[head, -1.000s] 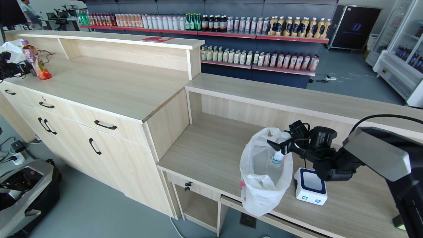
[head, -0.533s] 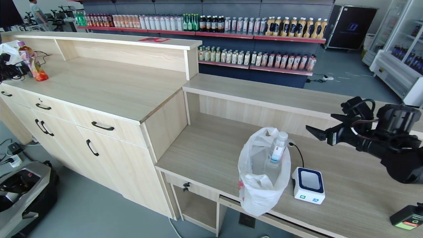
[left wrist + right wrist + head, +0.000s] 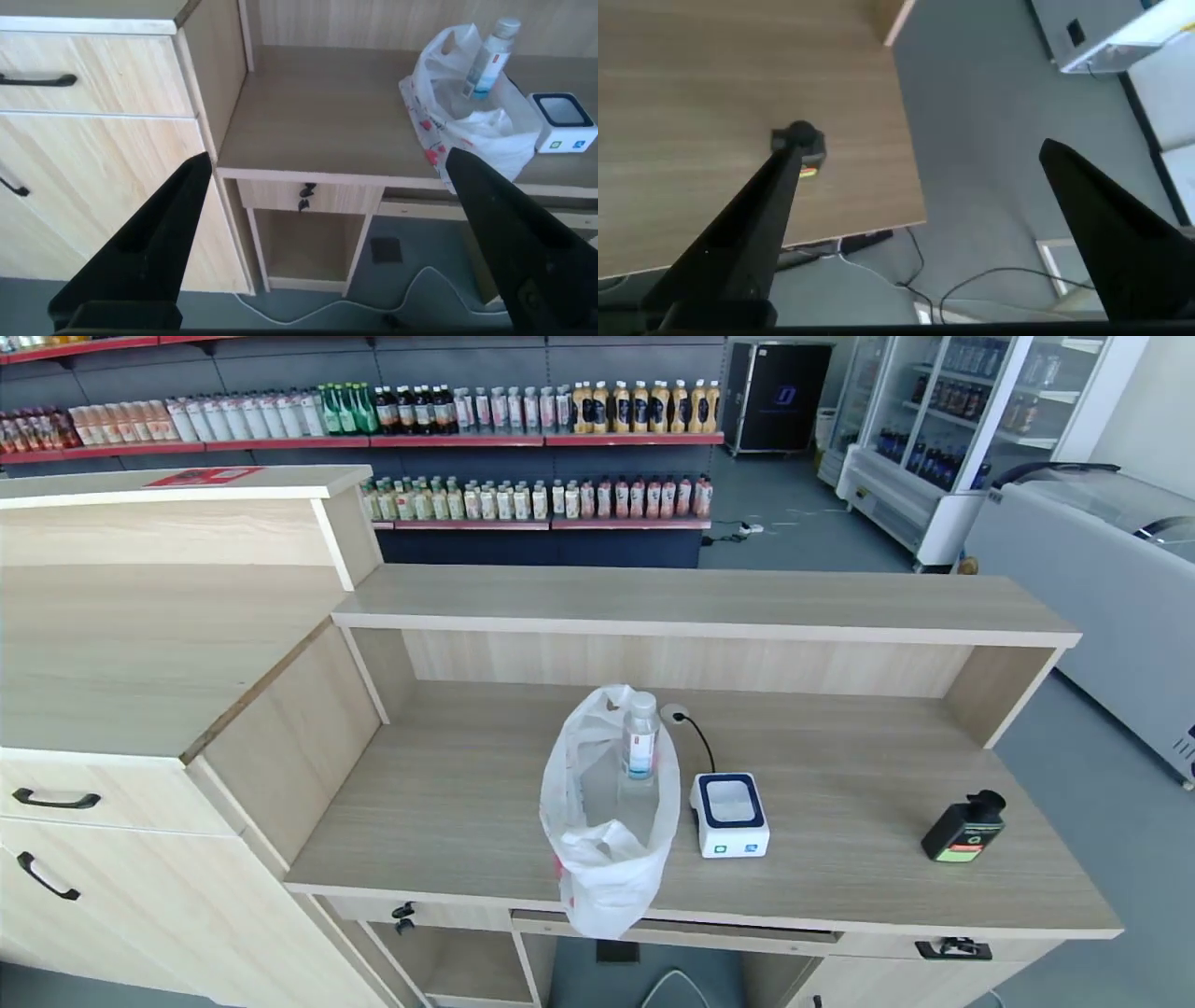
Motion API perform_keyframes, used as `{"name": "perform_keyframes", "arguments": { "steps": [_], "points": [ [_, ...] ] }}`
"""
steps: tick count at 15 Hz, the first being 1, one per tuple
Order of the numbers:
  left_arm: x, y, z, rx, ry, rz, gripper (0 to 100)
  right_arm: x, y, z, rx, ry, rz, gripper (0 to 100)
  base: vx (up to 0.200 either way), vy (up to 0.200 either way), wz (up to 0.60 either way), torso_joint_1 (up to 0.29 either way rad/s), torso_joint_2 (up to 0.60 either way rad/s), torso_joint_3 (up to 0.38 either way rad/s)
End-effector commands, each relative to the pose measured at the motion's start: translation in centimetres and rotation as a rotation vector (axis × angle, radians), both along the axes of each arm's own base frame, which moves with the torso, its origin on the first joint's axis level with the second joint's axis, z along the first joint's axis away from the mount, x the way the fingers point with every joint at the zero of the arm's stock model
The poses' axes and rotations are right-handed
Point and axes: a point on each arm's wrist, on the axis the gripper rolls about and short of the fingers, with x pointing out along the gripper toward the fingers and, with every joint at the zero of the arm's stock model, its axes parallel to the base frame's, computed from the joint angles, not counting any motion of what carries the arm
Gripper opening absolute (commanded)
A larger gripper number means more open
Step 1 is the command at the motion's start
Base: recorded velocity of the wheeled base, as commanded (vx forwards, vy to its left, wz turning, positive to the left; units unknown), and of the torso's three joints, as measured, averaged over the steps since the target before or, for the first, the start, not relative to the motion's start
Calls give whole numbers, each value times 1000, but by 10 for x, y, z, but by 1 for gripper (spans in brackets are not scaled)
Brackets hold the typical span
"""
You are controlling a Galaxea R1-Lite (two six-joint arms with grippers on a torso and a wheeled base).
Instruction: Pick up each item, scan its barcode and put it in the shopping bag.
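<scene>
Head camera has panned right. The right gripper (image 3: 920, 147) has pulled away from the shopping bag (image 3: 607, 845) and is now high and clear of the tabletop (image 3: 840, 859), jaws spread wide, empty, with the black bottle (image 3: 964, 826) in its view. The clear bottle (image 3: 640, 747) is upright in the bag, neck poking out. The scanner (image 3: 730, 812) is just right of the bag. The left gripper (image 3: 327, 157) is also wide open and empty, off the tabletop's near-left edge.
</scene>
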Motion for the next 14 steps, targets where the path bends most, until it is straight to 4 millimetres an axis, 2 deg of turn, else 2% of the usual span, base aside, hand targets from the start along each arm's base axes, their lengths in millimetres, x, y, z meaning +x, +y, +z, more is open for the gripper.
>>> {"name": "perform_keyframes", "arguments": {
  "steps": [1, 2, 5, 7, 8, 9, 10, 14],
  "points": [
    [0, 0, 0, 0, -1, 0, 100, -16, -30, -14, -61, 165, -168, 100, 0, 0, 0, 0, 0, 0],
    [0, 0, 0, 0, -1, 0, 100, -10, -47, -32, -68, 262, -159, 100, 0, 0, 0, 0, 0, 0],
    [0, 0, 0, 1, -1, 0, 100, 22, -87, -72, -126, 374, -106, 100, 0, 0, 0, 0, 0, 0],
    [0, 0, 0, 0, -1, 0, 100, 43, -111, -102, -114, 350, 115, 100, 0, 0, 0, 0, 0, 0],
    [0, 0, 0, 0, -1, 0, 100, 45, -114, -105, -103, 336, 154, 100, 0, 0, 0, 0, 0, 0],
    [0, 0, 0, 0, -1, 0, 100, 55, -122, -119, -84, 318, 262, 100, 0, 0, 0, 0, 0, 0],
    [0, 0, 0, 0, -1, 0, 100, 58, -125, -126, -83, 329, 287, 100, 0, 0, 0, 0, 0, 0],
    [0, 0, 0, 0, -1, 0, 100, 72, -133, -140, -31, 242, 450, 100, 0, 0, 0, 0, 0, 0]
  ]
}}
